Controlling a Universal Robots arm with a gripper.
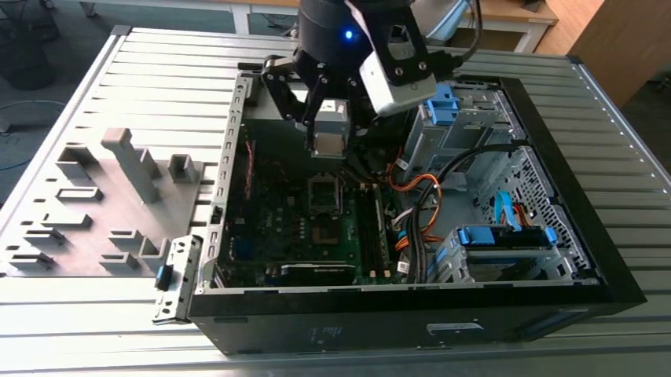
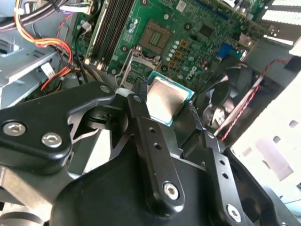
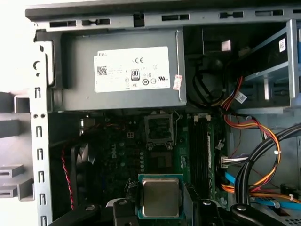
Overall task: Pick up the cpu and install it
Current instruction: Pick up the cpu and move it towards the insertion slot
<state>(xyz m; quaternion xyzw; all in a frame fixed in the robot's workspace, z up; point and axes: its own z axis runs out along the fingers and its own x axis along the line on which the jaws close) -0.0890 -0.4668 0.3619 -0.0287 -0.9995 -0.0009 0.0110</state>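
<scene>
Over the open computer case (image 1: 545, 236), the gripper (image 1: 327, 141) hangs with its two black fingers (image 2: 141, 106) closed on opposite edges of the cpu (image 1: 327, 144). The chip's silver lid faces the cameras in both wrist views, and its green border (image 3: 161, 178) shows past the fingers. It is held clear of the motherboard (image 1: 278, 228), touching nothing else.

To my eye, the job now is to bring the chip square over the socket (image 3: 159, 161), which lies open beside its raised metal frame (image 3: 159, 128). Doing it well would mean keeping the cpu flat and matching its corners to the socket's outline. It should then go straight down, never sliding sideways across the contacts. The grip looks even, though the hold is only on thin edges, so a tilt could let it slip.

Room is fair but bounded. The power supply box (image 3: 122, 70) stands just past the frame. The memory slots (image 3: 203, 146) run along one side of the socket, and the cables (image 3: 256, 160) loop beyond them. The fingers themselves need space either side of the socket, and the upright frame looks like the closest edge to mind.
</scene>
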